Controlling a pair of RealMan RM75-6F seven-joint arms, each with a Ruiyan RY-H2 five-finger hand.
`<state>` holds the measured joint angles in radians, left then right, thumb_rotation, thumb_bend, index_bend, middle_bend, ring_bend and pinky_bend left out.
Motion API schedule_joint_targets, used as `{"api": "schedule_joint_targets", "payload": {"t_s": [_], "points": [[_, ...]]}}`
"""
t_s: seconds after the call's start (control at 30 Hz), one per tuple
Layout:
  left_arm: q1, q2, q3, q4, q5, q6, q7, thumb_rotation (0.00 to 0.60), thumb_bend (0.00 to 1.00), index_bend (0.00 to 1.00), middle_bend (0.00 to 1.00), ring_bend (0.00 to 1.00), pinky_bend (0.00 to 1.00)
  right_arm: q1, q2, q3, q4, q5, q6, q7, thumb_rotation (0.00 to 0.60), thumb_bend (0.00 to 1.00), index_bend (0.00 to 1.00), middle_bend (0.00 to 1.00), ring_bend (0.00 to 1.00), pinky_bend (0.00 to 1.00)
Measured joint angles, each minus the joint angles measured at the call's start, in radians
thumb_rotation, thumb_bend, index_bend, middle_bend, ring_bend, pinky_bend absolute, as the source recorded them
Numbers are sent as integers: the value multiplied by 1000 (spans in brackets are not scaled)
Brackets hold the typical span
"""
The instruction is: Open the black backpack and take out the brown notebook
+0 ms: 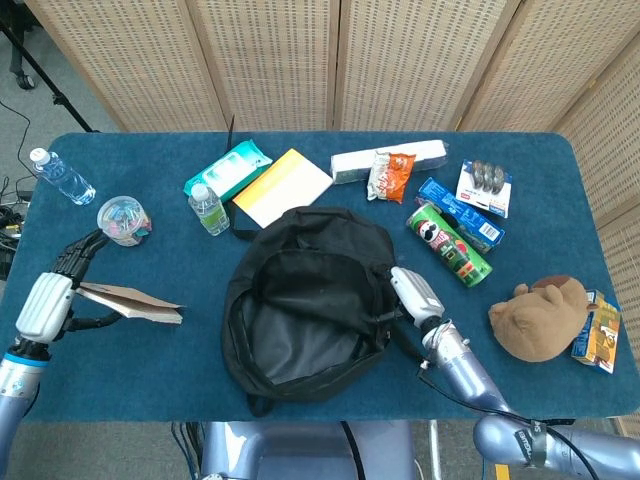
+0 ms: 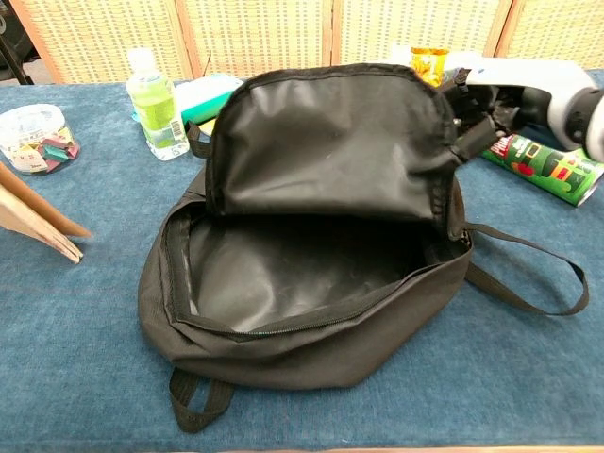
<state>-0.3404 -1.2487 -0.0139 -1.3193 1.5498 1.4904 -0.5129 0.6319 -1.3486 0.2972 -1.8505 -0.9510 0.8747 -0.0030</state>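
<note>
**Black backpack unzipped, notebook out at the left**

Black fabric backpack [image 1: 300,305] lies unzipped on the blue-carpeted worktop [image 1: 560,390], its flap folded back and its dark lining bare inside. The left robot hand [image 1: 45,300] holds the thin brown notebook [image 1: 130,303] low over the worktop's left side. The right robot hand [image 1: 415,295] grips the backpack's right edge. A clear round tub [image 2: 36,138] holds coloured clips. The green tube [image 1: 450,243] reads Pringles.

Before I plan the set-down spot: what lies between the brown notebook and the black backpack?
Only bare blue table; the head view shows nothing between the brown notebook and the black backpack.
</note>
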Motion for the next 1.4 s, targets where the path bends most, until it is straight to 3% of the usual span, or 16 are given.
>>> {"api": "schedule_joint_targets", "payload": {"t_s": [0.33, 0.5, 0.6, 1.0, 1.4], "points": [[-2, 64, -87, -98, -70, -16, 73, 600, 0, 38, 0, 0, 77, -41, 188, -122, 79, -547, -14, 82, 600, 0, 240, 0, 0, 24], [2, 87, -111, -133, -95, -20, 106, 600, 0, 37, 0, 0, 77, -63, 267, -186, 187, -747, 94, 92, 600, 0, 240, 0, 0, 23], [12, 96, -118, -150, -100, -12, 121, 600, 0, 36, 0, 0, 77, -83, 297, -216, 265, -806, 176, 90, 600, 0, 240, 0, 0, 24], [91, 107, -94, -228, -118, 32, 199, 600, 0, 13, 0, 0, 76, -222, 285, -269, 509, -826, 425, 83, 600, 0, 240, 0, 0, 23], [174, 94, -21, -288, -179, 2, 400, 600, 0, 0, 0, 0, 77, -409, 191, -264, 553, -673, 617, 35, 600, 0, 240, 0, 0, 23]]}}
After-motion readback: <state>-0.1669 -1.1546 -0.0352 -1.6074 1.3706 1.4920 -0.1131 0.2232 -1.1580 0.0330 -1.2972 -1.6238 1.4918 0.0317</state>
